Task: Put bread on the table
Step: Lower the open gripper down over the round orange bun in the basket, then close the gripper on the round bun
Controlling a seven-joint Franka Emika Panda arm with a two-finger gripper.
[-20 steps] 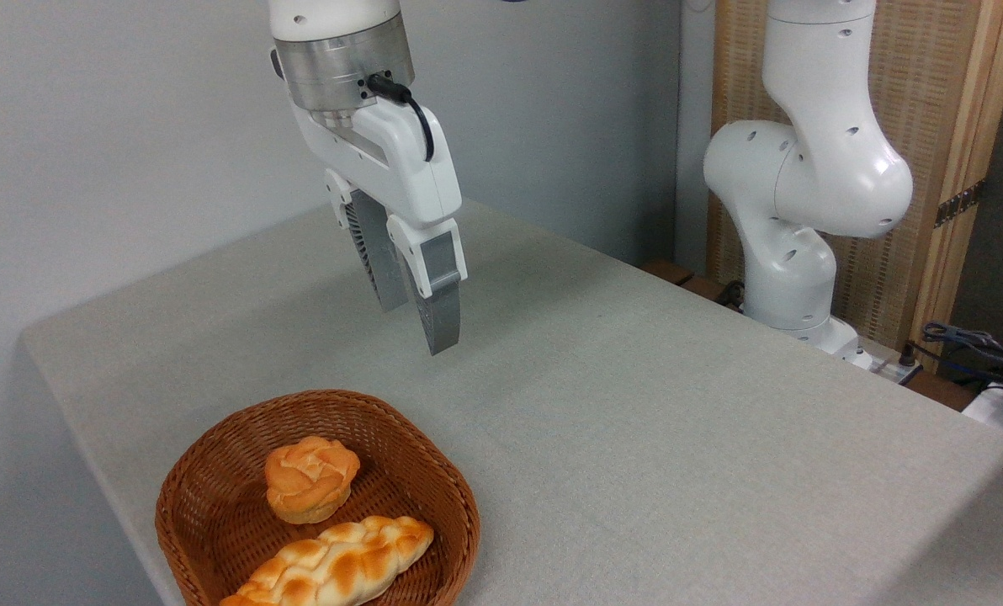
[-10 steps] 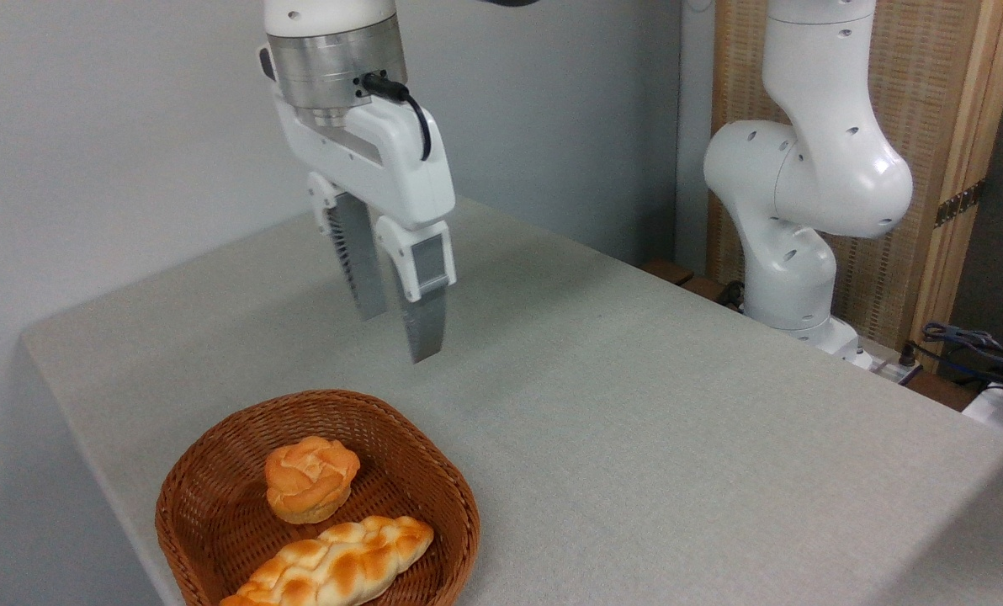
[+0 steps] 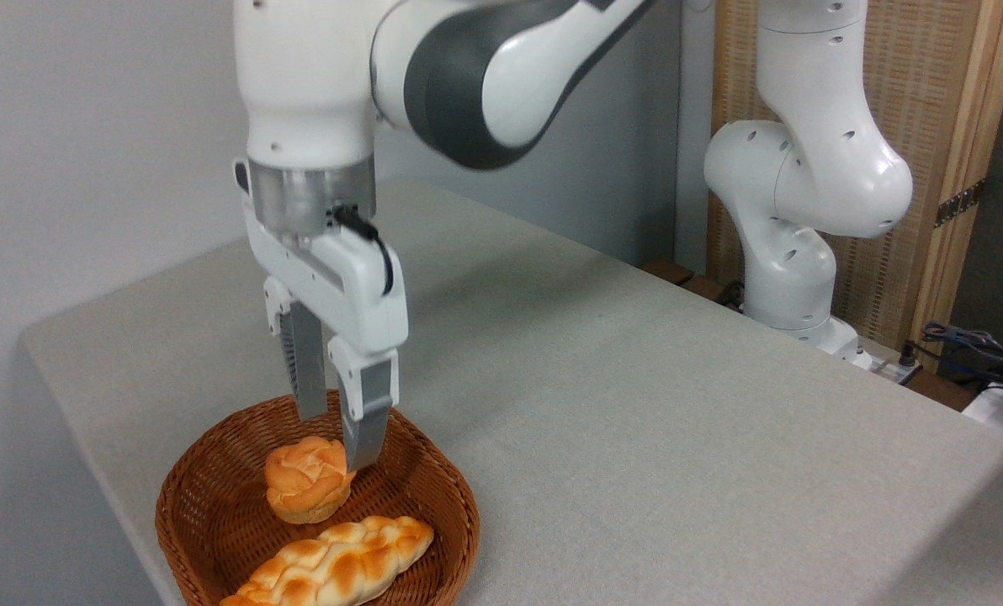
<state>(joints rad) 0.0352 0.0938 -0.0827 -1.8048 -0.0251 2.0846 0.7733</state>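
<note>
Poised over the wicker basket (image 3: pixel 215 513), the end effector (image 3: pixel 337 438) has dropped and swung toward the near left corner of the tabletop (image 3: pixel 636 404) since a second ago, when it hung well above the bare cloth beyond the basket's far rim; its two grey fingers (image 3: pixel 365 425) stand apart, pointing down, the nearer tip level with the right edge of the bread (image 3: pixel 310 477) and the farther one behind the bun's top; whether either tip touches the crust cannot be told; the bread itself sits where it sat before, inside the basket toward its far side, knotted top upward, just beside the long braided loaf (image 3: pixel 337 564) lying along the near rim; the arm now reaches in from the upper right, its grey-banded elbow link (image 3: pixel 485 76) newly in view, the wrist vertical with a black cable (image 3: pixel 367 240) looping from the metal collar; the white base column (image 3: pixel 796 210) stands unchanged at the far right edge; no lettering or brand mark can be read anywhere.
</note>
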